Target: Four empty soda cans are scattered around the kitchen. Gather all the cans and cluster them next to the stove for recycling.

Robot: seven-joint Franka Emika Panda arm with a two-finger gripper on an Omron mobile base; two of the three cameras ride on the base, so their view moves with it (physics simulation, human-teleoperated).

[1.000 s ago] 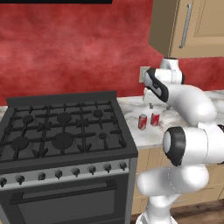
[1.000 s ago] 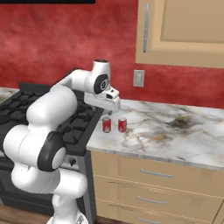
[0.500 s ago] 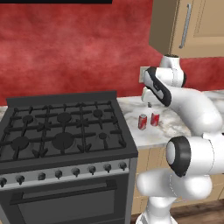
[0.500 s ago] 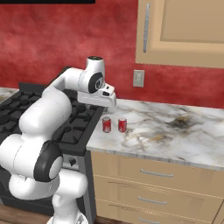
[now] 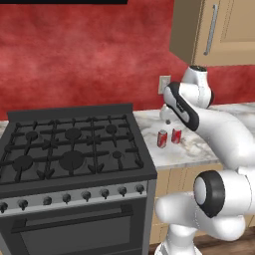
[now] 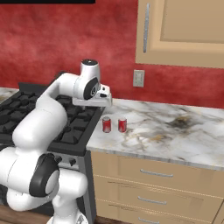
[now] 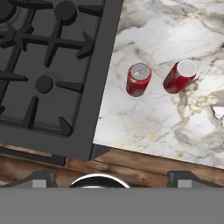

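Cans: two red soda cans, the left can (image 7: pixel 138 79) and the right can (image 7: pixel 180 76), are seen upright side by side on the marble counter (image 7: pixel 153 127), just beside the stove (image 7: pixel 48 74) edge, apart from each other. Pincer (image 6: pixel 103 97) is held above them w/ jaws spread wide, nothing gripped. Wall outlet (image 6: pixel 138 78) is seen behind on red backsplash.

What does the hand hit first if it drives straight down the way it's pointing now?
Probably bare marble counter just in front of the two red cans, near the stove edge. The open hand hangs above them; depth is unclear.
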